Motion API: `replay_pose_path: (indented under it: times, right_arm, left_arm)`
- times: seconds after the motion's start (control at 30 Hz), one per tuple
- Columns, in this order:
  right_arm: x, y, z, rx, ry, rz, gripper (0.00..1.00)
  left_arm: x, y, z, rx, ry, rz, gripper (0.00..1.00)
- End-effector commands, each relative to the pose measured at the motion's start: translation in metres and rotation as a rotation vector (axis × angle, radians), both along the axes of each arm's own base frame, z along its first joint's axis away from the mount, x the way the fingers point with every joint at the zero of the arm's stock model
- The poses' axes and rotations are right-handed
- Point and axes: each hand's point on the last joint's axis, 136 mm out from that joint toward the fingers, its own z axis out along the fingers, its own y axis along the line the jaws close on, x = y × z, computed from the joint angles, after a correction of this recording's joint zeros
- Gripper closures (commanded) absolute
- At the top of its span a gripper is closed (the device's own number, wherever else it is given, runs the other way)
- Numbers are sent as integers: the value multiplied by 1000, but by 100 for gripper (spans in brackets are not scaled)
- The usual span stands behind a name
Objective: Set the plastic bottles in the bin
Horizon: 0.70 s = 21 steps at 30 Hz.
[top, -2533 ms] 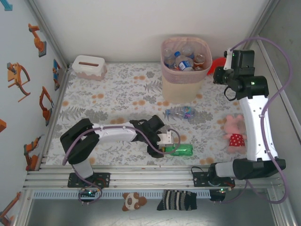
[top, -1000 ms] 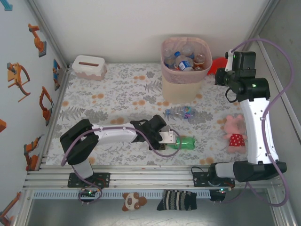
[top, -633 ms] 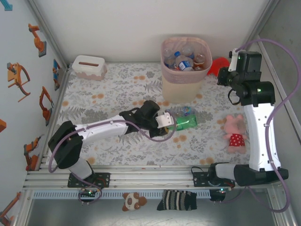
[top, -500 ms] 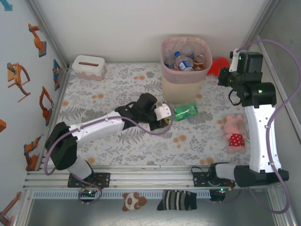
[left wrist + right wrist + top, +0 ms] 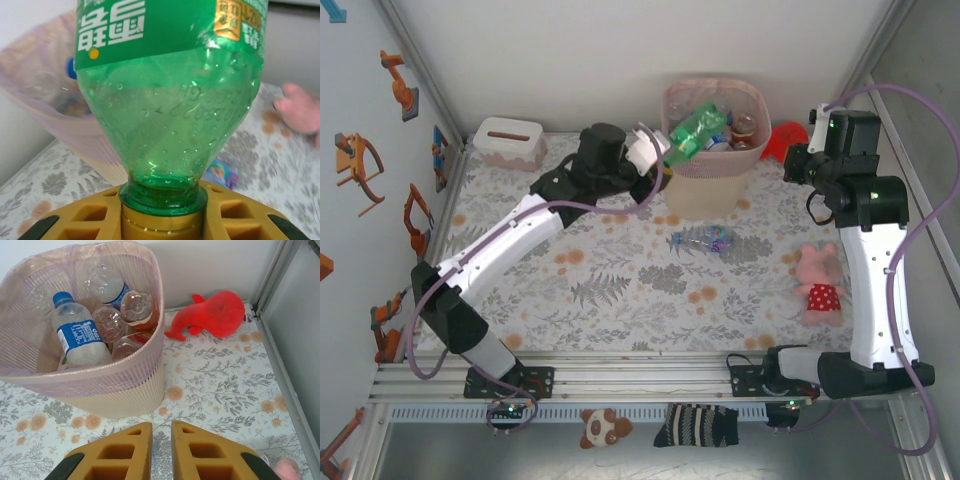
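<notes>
Top external: the left arm reaches far across the bench (image 5: 570,230). The left gripper (image 5: 658,157) has its jaws clamped on the cap end of a green bottle (image 5: 696,130). The bottle is in the air and tilted, with its base out over the left part of the bin (image 5: 705,190) mouth. Several bottles lie inside the bin. A clear bottle (image 5: 705,239) lies on the bench in front of the bin. A white tissue box (image 5: 507,142) sits far left, a pink plush pig (image 5: 817,280) to the right, and a red toy (image 5: 785,138) just right of the bin.

Left wrist: the left gripper (image 5: 162,216) jaws are clamped on the neck and cap of the green bottle (image 5: 170,125), base pointing away. The bin (image 5: 60,115) is behind at left, blurred.

Right wrist: the right gripper (image 5: 161,442) jaws are slightly apart and grip nothing, raised above the bench near the bin (image 5: 155,315). A blue-label bottle (image 5: 77,335) and other clear ones lie in the bin. The red toy (image 5: 215,315) is beside it.
</notes>
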Motion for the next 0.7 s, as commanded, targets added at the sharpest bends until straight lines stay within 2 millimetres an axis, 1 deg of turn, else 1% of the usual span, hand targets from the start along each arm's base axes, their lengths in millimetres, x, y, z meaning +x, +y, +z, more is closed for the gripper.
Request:
replay_pose_path:
  times: [0.0,0.07,0.1,0.27,0.33,0.4,0.5,0.57,0.67]
  right_arm:
    - [-3,5,9,33,-26,12,83]
    - [-2,7,8,43,-24,16,83]
    - [-2,7,7,47,-22,18,83]
    - [-1,9,4,58,-17,19,83]
    - [1,9,2,61,-14,20,83]
    - [2,10,1,63,-11,21,83]
    - [3,11,-1,65,-7,24,83]
    - [4,11,-2,65,-5,23,83]
    - [4,10,-3,65,-4,22,83]
  left_arm:
    - [21,7,10,-76,146,138,85]
    - [28,4,17,-108,184,173,88]
    - [31,2,18,-126,207,189,90]
    - [42,-8,25,-225,293,254,92]
    - [54,-7,24,-270,330,345,92]
    - [61,-7,23,-304,378,419,92]
    - [62,-24,16,-308,472,403,92]
    - [62,-34,15,-322,526,390,92]
    - [57,-58,16,-342,581,297,92]
